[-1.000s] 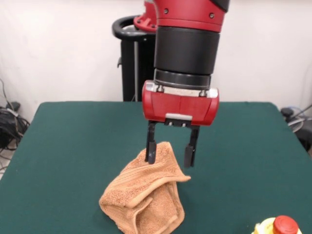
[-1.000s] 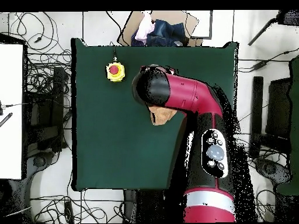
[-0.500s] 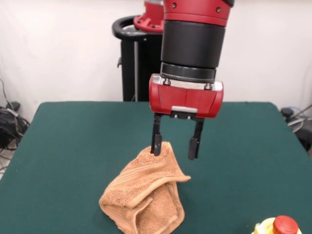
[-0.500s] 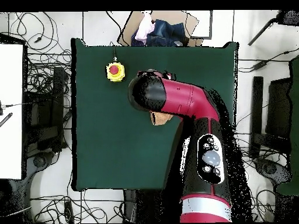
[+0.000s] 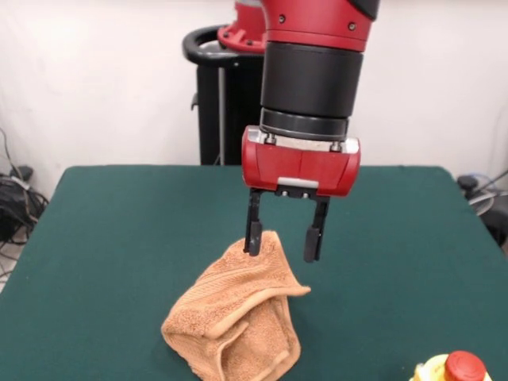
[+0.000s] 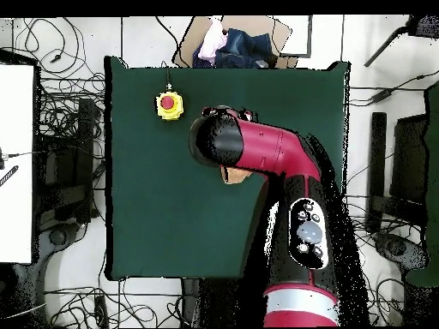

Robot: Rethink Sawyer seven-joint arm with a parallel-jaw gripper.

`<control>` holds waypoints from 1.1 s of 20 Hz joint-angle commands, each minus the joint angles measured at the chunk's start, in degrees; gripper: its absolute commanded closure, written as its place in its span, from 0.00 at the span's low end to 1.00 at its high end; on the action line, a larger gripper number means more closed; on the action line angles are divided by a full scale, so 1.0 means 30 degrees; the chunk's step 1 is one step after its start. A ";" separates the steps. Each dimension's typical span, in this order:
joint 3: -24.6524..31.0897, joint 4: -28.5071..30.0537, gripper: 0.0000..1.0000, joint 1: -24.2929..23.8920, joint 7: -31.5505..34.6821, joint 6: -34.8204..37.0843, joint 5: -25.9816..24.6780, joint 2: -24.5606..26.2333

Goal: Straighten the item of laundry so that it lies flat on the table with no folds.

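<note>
gripper (image 5: 282, 244): fingers apart, over towel's peak | towel (image 5: 234, 321): crumpled, folded heap | bench (image 5: 119, 238): green

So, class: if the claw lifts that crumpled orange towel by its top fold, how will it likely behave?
The towel would probably droop and unfold, since it lies in soft, slumped folds. It looks light, terry-textured, so unlikely to slip. The open claw would likely raise only one layer.

Front-facing and overhead (shared table (image 5: 119, 230))

Orange-tan towel (image 5: 234, 321) below the red, black-fingered gripper (image 5: 283, 238); dark green table (image 5: 119, 238); yellow, red-topped button (image 5: 452, 370).
</note>
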 commanded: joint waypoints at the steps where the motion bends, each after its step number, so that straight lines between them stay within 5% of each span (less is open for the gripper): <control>1: -0.0097 0.1839 0.00 0.0147 0.4313 -0.1202 0.0257 0.0694; 22: -0.1138 0.0699 0.00 0.1048 0.4490 -0.3678 0.0177 0.2609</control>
